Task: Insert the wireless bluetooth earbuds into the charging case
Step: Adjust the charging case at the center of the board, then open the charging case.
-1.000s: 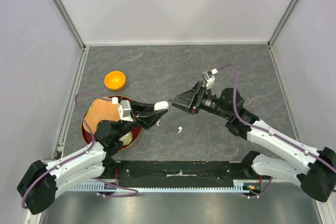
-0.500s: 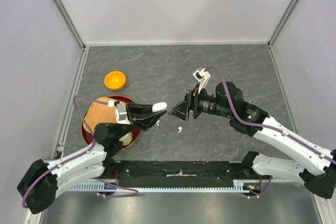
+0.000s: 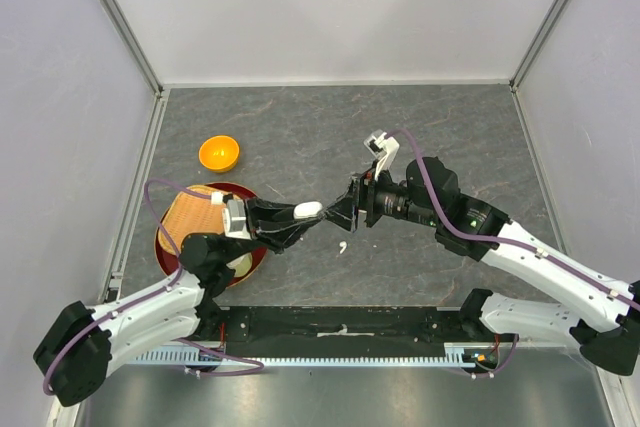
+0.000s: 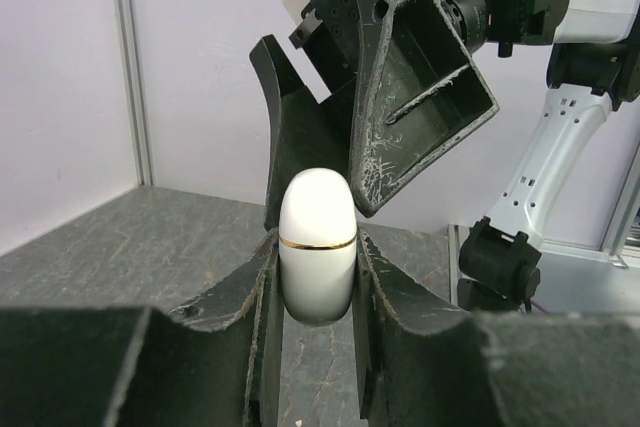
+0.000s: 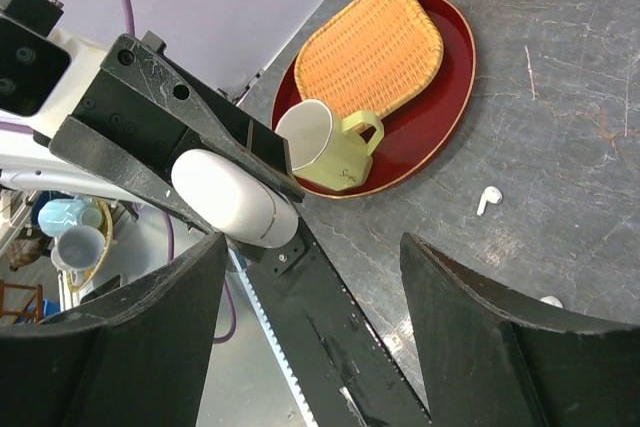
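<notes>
We had the shut charging case (image 4: 317,237) clamped in the left jaws, the right jaws apart around its top; an earbud (image 5: 487,199) lay on the bench (image 3: 450,137) below; a skewed pinch, we judged, could squirt the glossy case free.

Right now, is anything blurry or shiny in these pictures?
Left wrist view: the white case is sharp, with a soft shine on top. Right wrist view: the right gripper's fingers look a bit blurry, the earbud clear. Top view: even light, faint shadows.
</notes>
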`<state>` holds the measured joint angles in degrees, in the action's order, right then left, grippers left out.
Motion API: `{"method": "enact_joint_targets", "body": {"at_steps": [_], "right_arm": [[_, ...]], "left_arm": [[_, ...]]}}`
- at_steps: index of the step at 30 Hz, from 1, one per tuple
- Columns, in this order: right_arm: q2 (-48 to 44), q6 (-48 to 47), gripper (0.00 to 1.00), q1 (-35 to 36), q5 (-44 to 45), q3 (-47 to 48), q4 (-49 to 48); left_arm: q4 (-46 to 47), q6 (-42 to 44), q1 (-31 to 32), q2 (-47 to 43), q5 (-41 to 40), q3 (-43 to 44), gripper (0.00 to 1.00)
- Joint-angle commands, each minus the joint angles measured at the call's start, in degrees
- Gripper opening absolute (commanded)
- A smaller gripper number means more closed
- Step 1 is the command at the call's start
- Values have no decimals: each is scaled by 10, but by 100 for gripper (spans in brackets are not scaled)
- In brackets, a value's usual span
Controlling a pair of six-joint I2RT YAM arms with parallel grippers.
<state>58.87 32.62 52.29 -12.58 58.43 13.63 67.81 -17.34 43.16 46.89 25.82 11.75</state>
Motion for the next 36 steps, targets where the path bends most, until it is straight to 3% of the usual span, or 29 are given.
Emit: {"method": "enact_joint_targets", "body": {"at_steps": [1,19,36], "right_arm": [[-10,3,77,4,28,11,-23],[-40,71,78,3,83,-32,-75],[-86,74,82,4,120,-27,-87]], "left_arm": [[21,-16,-1,5,39,29,2],[0,-31,-1,11,94,48,2],[-66,-3,-1,-35,36,31,2]]}}
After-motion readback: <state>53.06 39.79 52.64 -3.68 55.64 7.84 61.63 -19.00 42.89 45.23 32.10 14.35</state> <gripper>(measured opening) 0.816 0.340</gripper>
